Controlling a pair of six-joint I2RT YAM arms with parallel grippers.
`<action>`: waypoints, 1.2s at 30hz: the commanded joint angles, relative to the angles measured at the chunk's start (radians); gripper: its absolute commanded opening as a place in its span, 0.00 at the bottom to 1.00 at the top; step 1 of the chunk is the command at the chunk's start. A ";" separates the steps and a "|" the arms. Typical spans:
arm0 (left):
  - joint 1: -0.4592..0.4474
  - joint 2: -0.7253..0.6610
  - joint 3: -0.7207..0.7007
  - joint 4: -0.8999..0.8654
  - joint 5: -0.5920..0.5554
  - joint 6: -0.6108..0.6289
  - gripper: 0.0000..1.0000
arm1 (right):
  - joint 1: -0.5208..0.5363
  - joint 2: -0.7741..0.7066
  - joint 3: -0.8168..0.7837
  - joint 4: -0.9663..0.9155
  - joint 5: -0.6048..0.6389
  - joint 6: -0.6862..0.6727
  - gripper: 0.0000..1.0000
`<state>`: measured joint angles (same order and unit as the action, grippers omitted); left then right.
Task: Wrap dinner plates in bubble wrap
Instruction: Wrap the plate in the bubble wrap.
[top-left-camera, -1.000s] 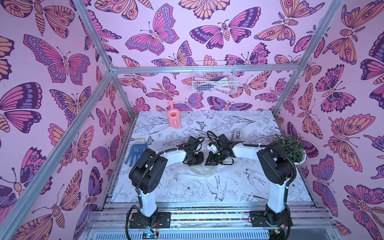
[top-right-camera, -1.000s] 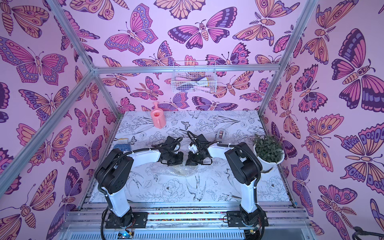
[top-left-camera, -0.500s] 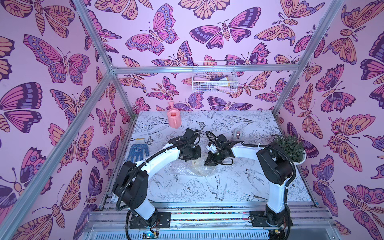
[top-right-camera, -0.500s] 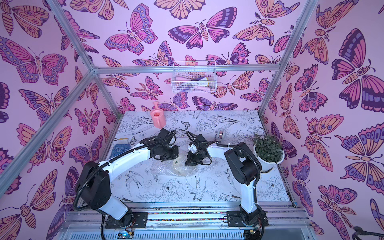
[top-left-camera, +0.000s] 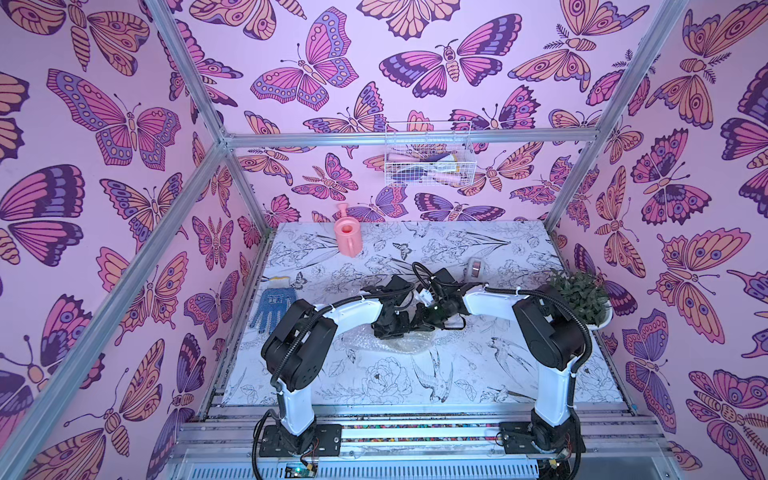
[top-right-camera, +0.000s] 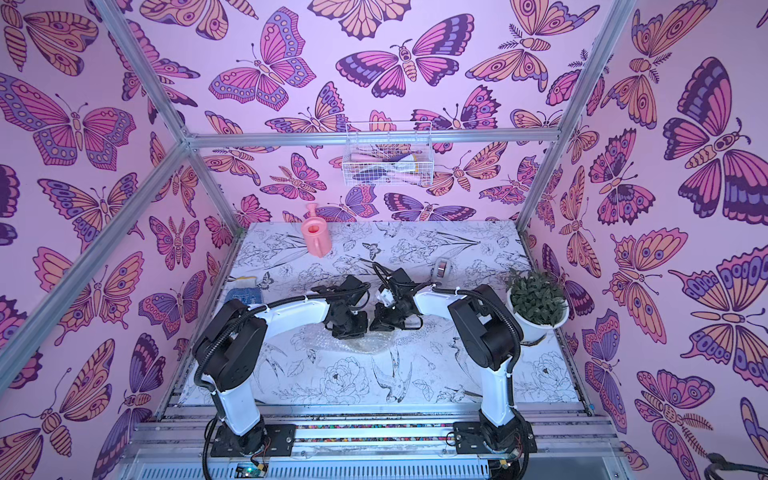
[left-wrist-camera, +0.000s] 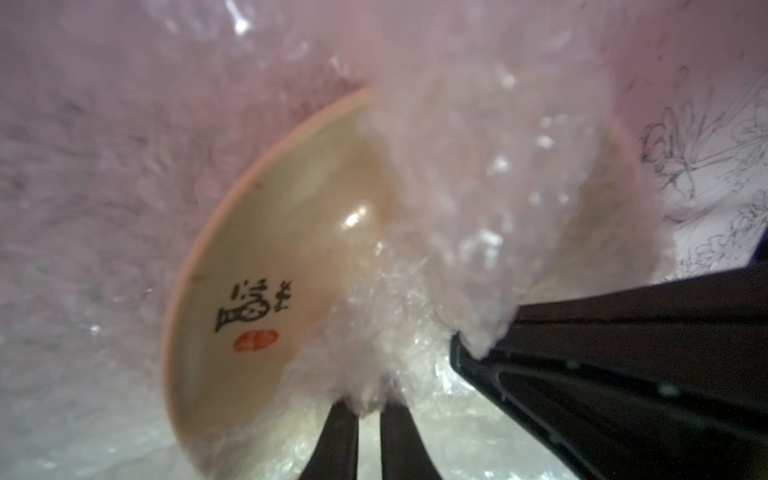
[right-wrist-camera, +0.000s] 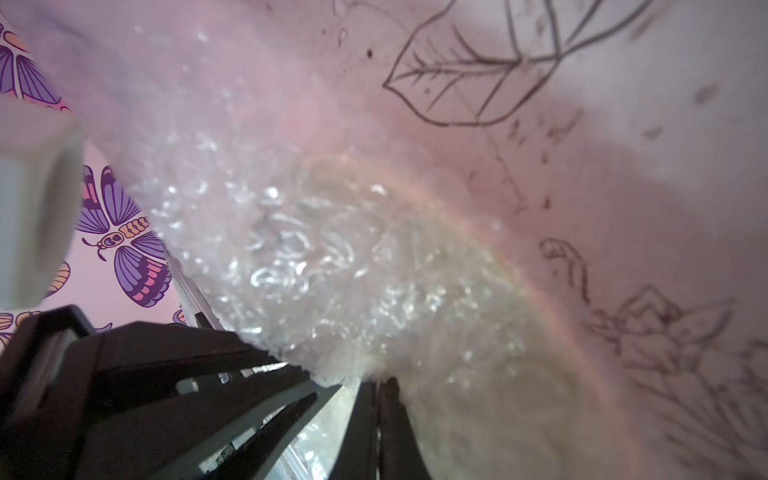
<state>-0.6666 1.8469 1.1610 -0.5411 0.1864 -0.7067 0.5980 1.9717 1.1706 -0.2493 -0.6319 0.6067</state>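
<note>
Plate (left-wrist-camera: 270, 249) — glossy glazed ceramic; bubble wrap (left-wrist-camera: 478, 166) — clear plastic, crinkly and shiny.

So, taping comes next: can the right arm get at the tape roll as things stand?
Probably not yet. The right gripper is shut on the bubble wrap over the plate, so it must let go first. Otherwise the way looks free: the tape roll stands on bare table just beyond that arm.
</note>
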 joint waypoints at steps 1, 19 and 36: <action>0.020 0.032 -0.046 0.000 -0.022 -0.011 0.11 | 0.009 0.023 0.001 -0.054 0.059 0.018 0.00; 0.035 0.060 -0.082 0.041 0.002 -0.006 0.07 | 0.013 -0.043 0.016 0.078 -0.005 0.176 0.15; 0.084 -0.115 -0.030 -0.041 -0.033 0.045 0.10 | 0.014 0.063 -0.055 0.098 0.013 0.154 0.00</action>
<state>-0.6224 1.8050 1.1168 -0.4915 0.2180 -0.6945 0.6048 2.0022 1.1393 -0.0887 -0.6781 0.7784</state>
